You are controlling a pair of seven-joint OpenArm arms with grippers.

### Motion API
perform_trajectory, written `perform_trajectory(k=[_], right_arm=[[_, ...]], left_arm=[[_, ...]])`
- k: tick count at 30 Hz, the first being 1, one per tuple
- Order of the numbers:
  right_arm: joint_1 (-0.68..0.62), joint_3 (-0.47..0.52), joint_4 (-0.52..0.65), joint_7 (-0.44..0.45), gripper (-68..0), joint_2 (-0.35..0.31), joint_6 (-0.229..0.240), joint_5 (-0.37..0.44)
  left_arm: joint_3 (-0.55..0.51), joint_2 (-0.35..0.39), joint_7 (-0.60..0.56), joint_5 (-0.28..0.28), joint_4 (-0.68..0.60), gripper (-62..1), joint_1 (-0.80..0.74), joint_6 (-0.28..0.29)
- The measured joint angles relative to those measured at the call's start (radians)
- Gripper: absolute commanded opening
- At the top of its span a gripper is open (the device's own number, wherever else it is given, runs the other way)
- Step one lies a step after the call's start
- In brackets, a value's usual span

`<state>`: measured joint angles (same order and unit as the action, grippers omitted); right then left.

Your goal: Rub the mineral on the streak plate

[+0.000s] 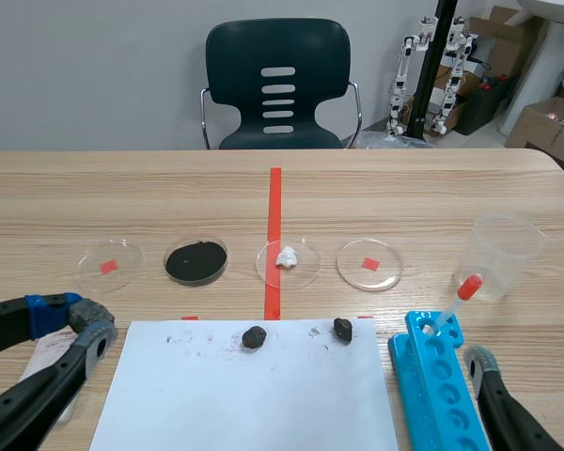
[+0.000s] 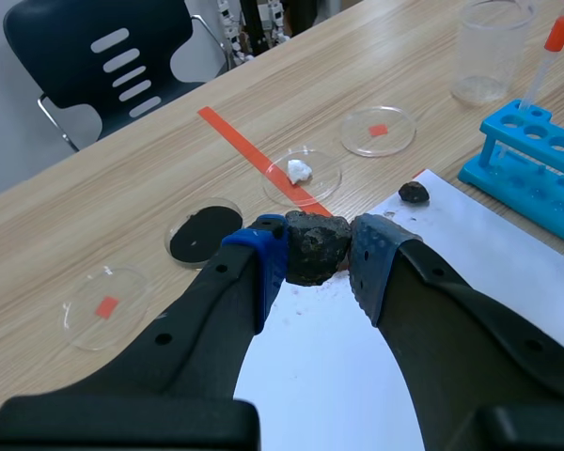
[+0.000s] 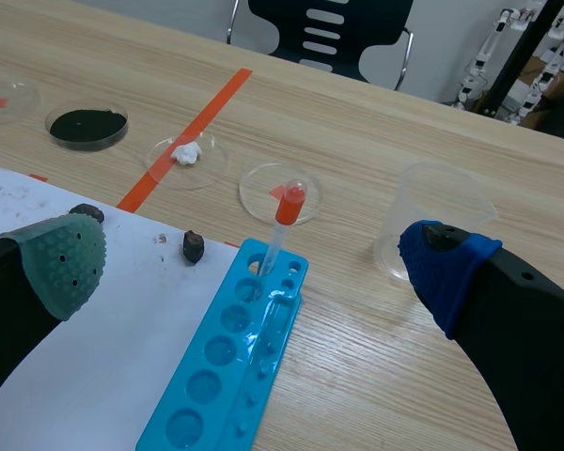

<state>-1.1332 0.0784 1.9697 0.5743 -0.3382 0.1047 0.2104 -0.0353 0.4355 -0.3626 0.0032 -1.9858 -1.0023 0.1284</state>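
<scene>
Two dark mineral lumps lie on the white sheet (image 1: 244,390), which carries faint streak marks: one (image 1: 254,336) near its far middle, the other (image 1: 343,329) to its right. My left gripper (image 1: 75,319) is raised at the sheet's left edge, holding a third dark lump between its fingers. In the left wrist view that lump shows between the fingertips (image 2: 315,258), and the second lump (image 2: 413,193) lies farther off. My right gripper (image 3: 254,268) is wide open beside the blue rack (image 3: 235,357), holding nothing.
Behind the sheet runs a row of petri dishes: one with a red square (image 1: 108,263), black powder (image 1: 195,260), a white lump (image 1: 287,258), another red square (image 1: 369,263). A plastic beaker (image 1: 503,254) and a red-capped dropper (image 1: 451,305) in the rack (image 1: 437,376) stand right. An empty chair (image 1: 278,85) stands beyond.
</scene>
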Motion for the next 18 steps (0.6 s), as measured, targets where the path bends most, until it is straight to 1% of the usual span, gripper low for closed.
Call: perform_trajectory(k=[18], right_arm=[[0.000, 0.000, 0.000, 0.000, 0.4, 0.000, 0.000, 0.000]], left_arm=[[0.000, 0.000, 0.013, -0.003, 0.000, -55.4, 0.003, 0.000]])
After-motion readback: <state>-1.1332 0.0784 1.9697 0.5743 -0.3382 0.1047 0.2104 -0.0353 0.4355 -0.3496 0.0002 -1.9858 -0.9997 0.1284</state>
